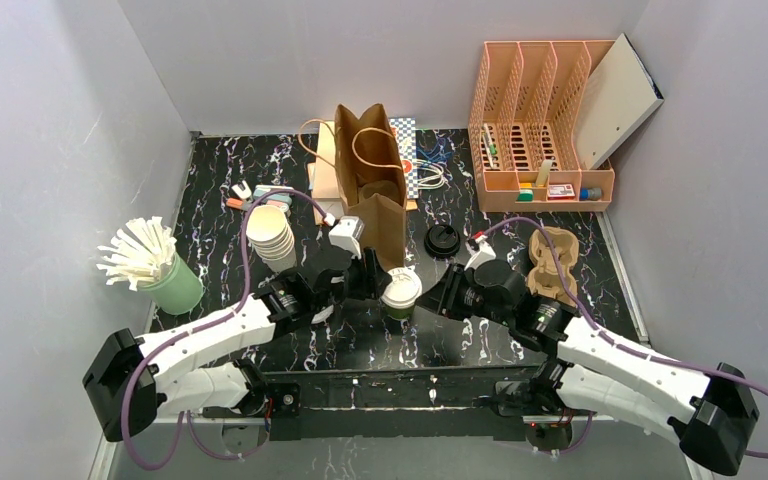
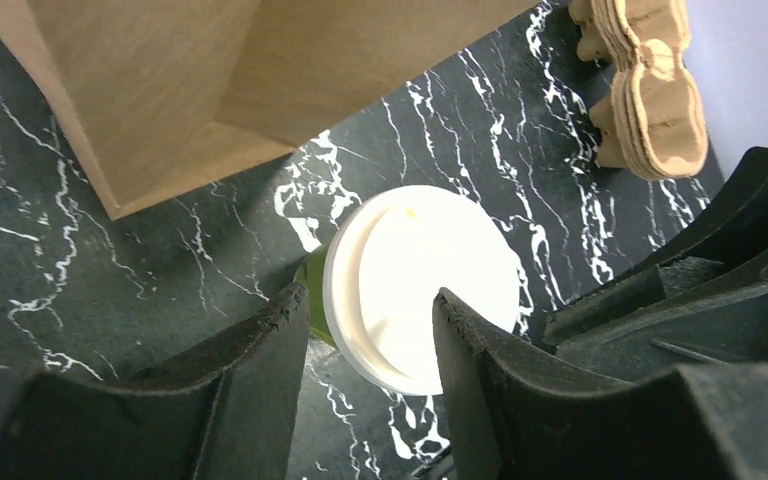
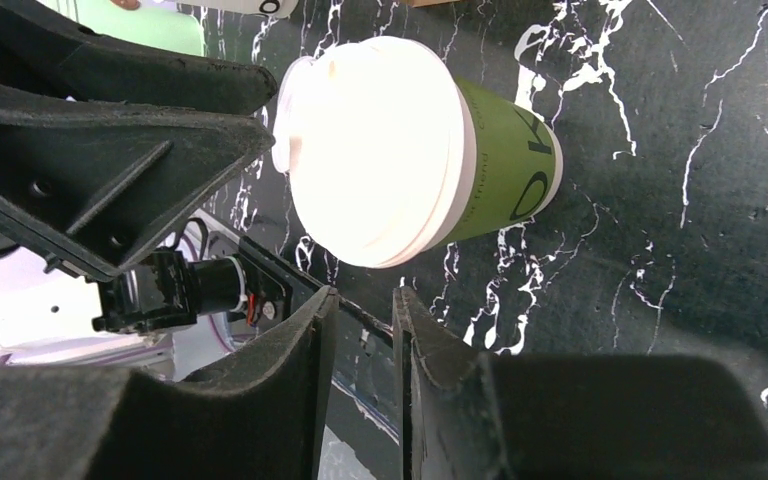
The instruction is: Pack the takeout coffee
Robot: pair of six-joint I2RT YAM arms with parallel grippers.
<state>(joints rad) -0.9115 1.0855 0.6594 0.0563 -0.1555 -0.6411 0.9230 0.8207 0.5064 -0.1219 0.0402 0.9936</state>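
Left gripper (image 2: 370, 295) is sitting with its fingertips just short of the white sip lid of the green-sided coffee cup (image 2: 415, 280). One finger is crossing in front of the green wall and the other is crossing in front of the lid. You can tell from these views that the jaws are not clamping the cup. Right gripper (image 3: 365, 290) is carrying nothing. Its jaws are standing a narrow slot apart, and the cup is sitting just beyond its tips, not between them.

Judging by the layout, you are looking at a job barely begun. The cup is standing on the marble tabletop (image 1: 360, 340), just in front of the open brown paper bag (image 1: 370, 190) near its right corner, not inside it. The stack of pulp cup carriers (image 1: 552, 262) is lying well to the right of the bag, with no cup seated in it. You are not seeing far enough into the bag to say what it is holding, and no second capped cup is showing.

Both arms are stretching forward and inward, meeting at the cup in front of the bag. Your left arm is pointing in from the bag's left front and your right arm from its right front, with the fingertips facing each other across the cup.
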